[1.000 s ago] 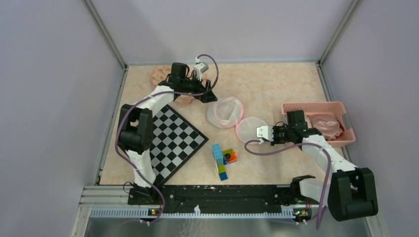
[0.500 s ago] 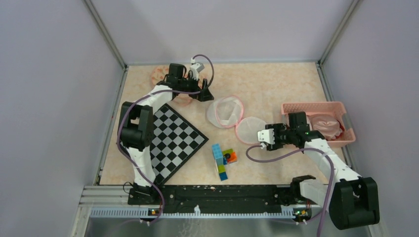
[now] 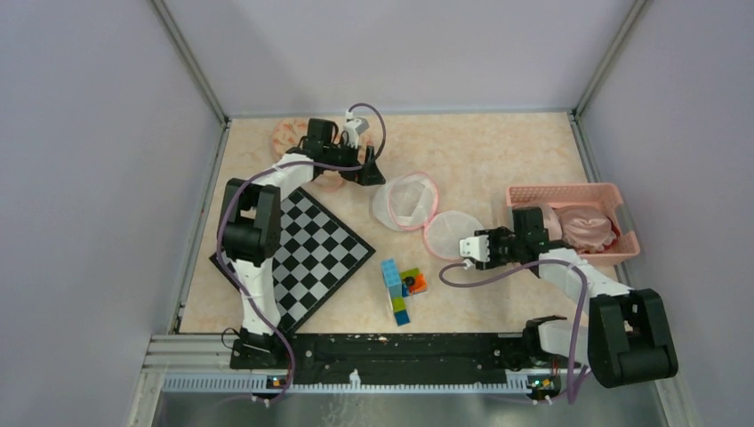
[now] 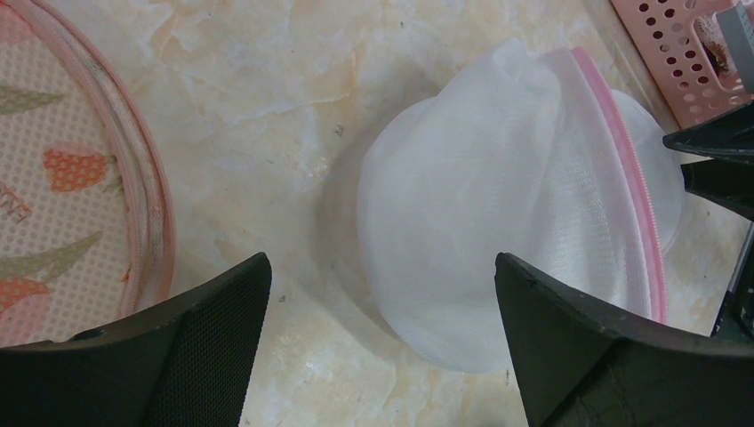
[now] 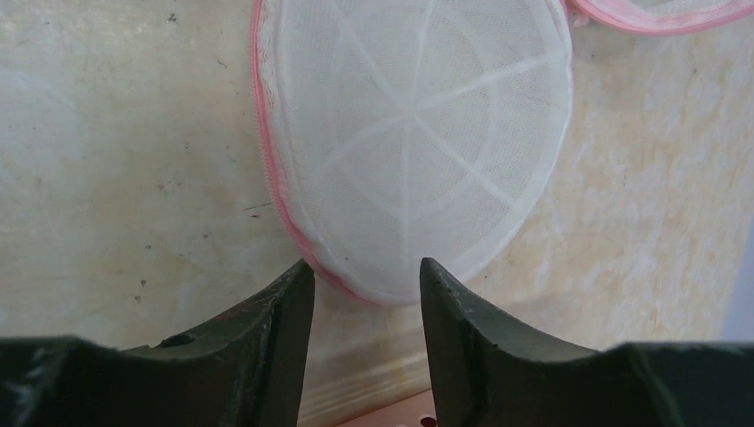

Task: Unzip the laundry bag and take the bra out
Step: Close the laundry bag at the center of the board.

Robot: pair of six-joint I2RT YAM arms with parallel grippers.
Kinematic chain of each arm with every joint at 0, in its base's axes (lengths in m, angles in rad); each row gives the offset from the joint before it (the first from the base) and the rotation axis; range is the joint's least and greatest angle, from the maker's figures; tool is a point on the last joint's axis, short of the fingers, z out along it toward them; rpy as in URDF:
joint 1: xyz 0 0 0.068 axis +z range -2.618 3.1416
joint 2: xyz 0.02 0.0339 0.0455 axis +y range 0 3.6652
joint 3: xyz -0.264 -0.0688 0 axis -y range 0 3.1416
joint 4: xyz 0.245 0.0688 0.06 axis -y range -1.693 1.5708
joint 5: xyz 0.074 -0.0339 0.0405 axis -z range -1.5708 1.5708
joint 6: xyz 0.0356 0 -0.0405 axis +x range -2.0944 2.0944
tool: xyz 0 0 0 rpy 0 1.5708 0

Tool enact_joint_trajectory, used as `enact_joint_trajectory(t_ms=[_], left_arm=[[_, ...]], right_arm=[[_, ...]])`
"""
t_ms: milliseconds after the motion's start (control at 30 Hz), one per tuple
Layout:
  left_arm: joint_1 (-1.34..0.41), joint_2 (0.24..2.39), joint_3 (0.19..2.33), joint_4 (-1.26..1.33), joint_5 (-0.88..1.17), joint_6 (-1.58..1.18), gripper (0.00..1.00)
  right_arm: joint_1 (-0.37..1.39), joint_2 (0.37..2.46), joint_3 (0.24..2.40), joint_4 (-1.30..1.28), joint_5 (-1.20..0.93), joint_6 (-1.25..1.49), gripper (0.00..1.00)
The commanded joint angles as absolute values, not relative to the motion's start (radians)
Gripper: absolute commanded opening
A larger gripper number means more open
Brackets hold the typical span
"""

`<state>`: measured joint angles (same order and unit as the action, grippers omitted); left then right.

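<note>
Viewing from above: laundry bag [image 3: 418,213] is seen unzipped, splayed in two halves on counter [image 3: 498,151], its job seemingly done; bra [image 3: 587,227] apparently laid in pink basket [image 3: 569,189] | left wrist: left gripper [image 4: 382,356] is poised over domed half, jaws wide, nothing held | right wrist: right gripper [image 5: 366,294] is set at flat half's rim, jaws partly parted, empty.

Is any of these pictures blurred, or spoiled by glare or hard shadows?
Top external: sharp, even light, no glare. Left wrist: laundry bag sharp, soft shadow on its left. Right wrist: mesh ribs clear; the pincer fingers are dark, little detail.
</note>
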<state>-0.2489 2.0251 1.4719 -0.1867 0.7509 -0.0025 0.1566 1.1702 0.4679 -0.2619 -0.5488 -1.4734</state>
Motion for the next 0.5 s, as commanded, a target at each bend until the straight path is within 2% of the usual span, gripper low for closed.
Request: enact_joint_trajectory(t_ms=[0, 100, 200, 233, 467], left_arm=[[-0.244, 2.058, 1.524, -0.169, 0.766, -0.011, 0.99], [-0.244, 2.084, 1.541, -0.176, 0.768, -0.012, 0.99], [-0.244, 2.105, 1.554, -0.184, 0.774, -0.016, 0.99], [-0.244, 2.113, 1.563, -0.197, 0.779, -0.013, 0.99], [-0.245, 2.123, 1.589, -0.230, 0.810, -0.009, 0.99]], right_arm=[[0.170, 1.176, 0.441, -0.145, -0.547, -1.473, 0.42], [0.170, 1.140, 0.435, -0.140, -0.571, -1.477, 0.27], [0.172, 1.094, 0.461, -0.170, -0.611, -1.452, 0.04], [0.172, 1.081, 0.478, -0.196, -0.624, -1.436, 0.00], [0.173, 0.974, 0.589, -0.383, -0.714, -1.431, 0.00]])
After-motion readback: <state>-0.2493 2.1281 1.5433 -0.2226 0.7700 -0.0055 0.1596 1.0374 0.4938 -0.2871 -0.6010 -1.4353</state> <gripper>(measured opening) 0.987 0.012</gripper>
